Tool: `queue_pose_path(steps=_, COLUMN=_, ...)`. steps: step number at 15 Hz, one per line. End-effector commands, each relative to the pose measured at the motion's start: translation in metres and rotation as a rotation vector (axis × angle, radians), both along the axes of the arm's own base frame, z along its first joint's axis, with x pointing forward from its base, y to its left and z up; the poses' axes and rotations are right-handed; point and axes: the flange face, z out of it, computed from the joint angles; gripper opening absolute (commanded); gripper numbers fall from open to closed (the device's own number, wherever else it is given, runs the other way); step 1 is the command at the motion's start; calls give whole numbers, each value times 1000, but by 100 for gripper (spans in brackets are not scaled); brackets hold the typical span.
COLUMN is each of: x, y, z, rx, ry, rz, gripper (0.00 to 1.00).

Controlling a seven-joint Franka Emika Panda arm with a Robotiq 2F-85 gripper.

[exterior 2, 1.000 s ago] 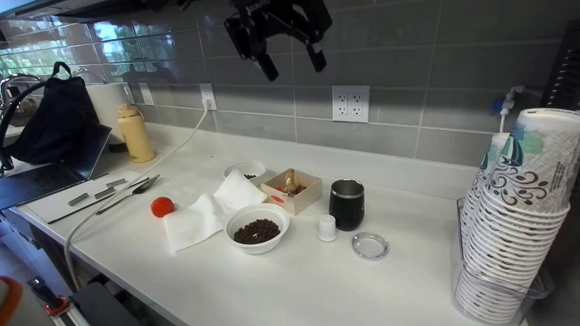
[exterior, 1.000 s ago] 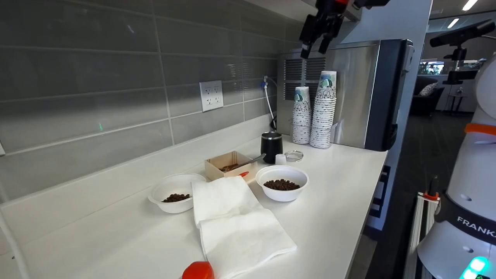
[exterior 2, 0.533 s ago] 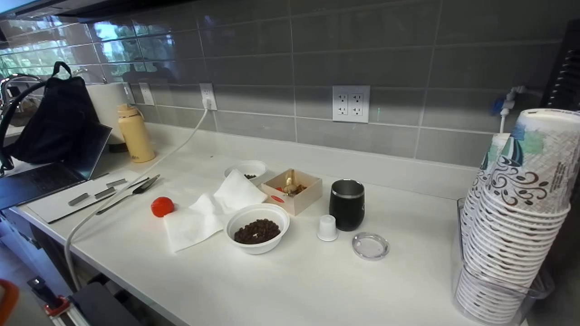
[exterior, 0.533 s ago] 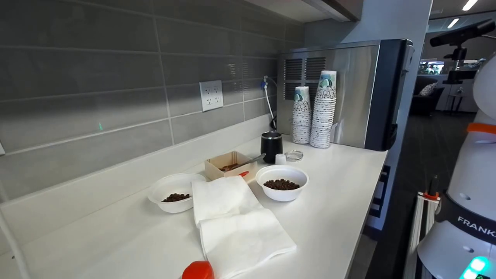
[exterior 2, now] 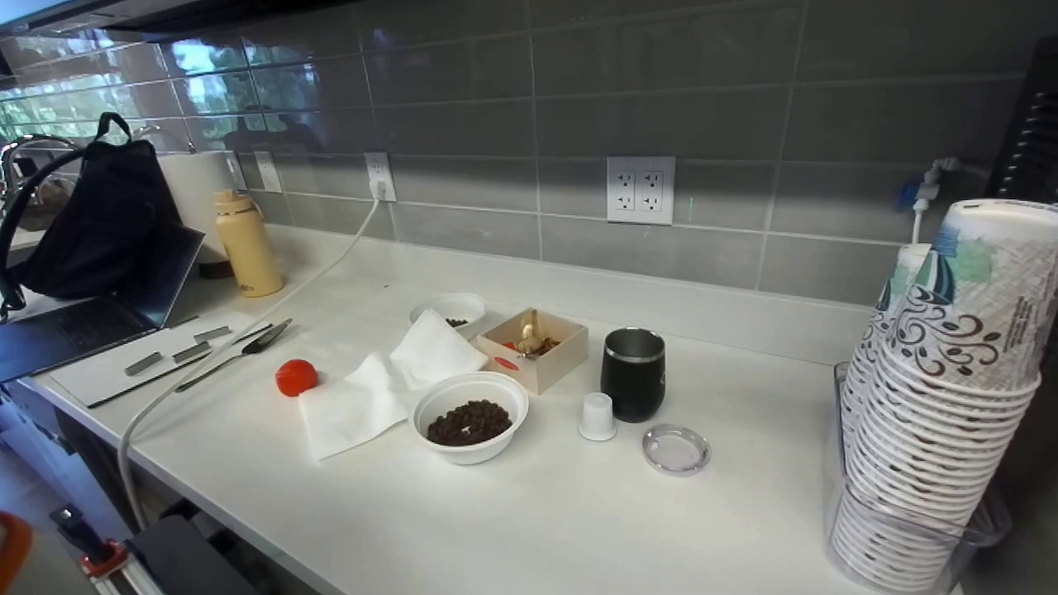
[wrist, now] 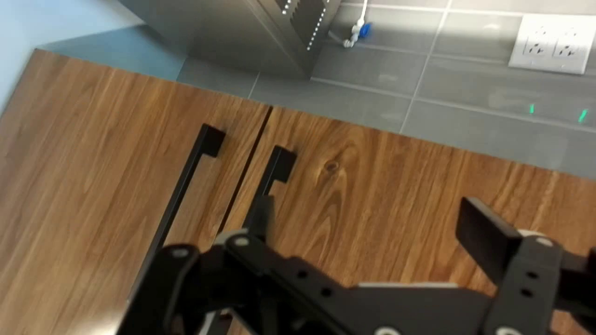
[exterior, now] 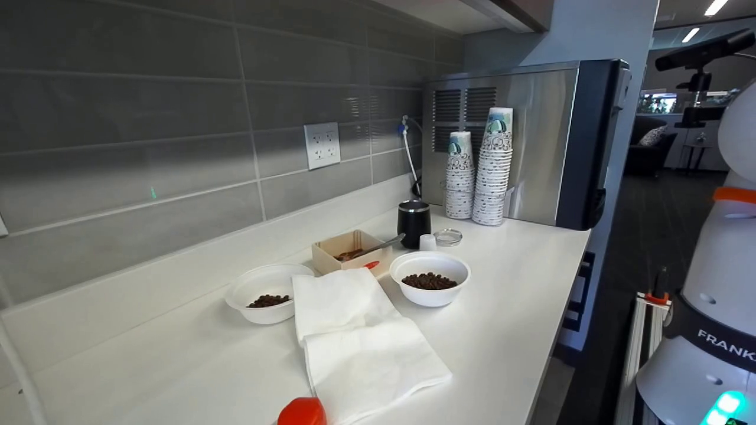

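In the wrist view, the gripper (wrist: 365,214) is held wide and empty; at ten o'clock, a black handle (wrist: 276,166) (contact cannot be judged) is edge-mounted on a wooden door (wrist: 400,195), likely for leverage.

The rounded white arm (exterior: 720,260) wears an orange band (exterior: 735,195), a black collar (exterior: 717,340) lettered "FRANK" and a green light (exterior: 729,404), while the black gripper (wrist: 370,221) shows angular links (wrist: 517,309), blocky fingertips (wrist: 486,235), small holes (wrist: 327,292) and, as far as the blur tells, pale round screws (wrist: 241,241).
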Motion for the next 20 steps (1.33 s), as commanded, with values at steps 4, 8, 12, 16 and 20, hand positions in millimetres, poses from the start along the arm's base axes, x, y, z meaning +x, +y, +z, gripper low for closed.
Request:
queue_pose_path(steps=4, x=22, y=-62, z=28, rx=-35, ry=-140, rz=72, gripper=100)
queue_pose_path(steps=8, x=53, y=-87, z=39, rx=-61, ry=-207, rz=68, gripper=100)
queue_pose_path(steps=12, x=89, y=-105, z=48, rx=-91, ry=-237, rz=42, gripper=100)
queue_pose_path(steps=16, x=117, y=-129, z=47, rx=-94, ry=-230, rz=14, gripper=100)
queue_pose_path(steps=20, x=142, y=-147, z=49, rx=-98, ry=-221, rz=0, gripper=100)
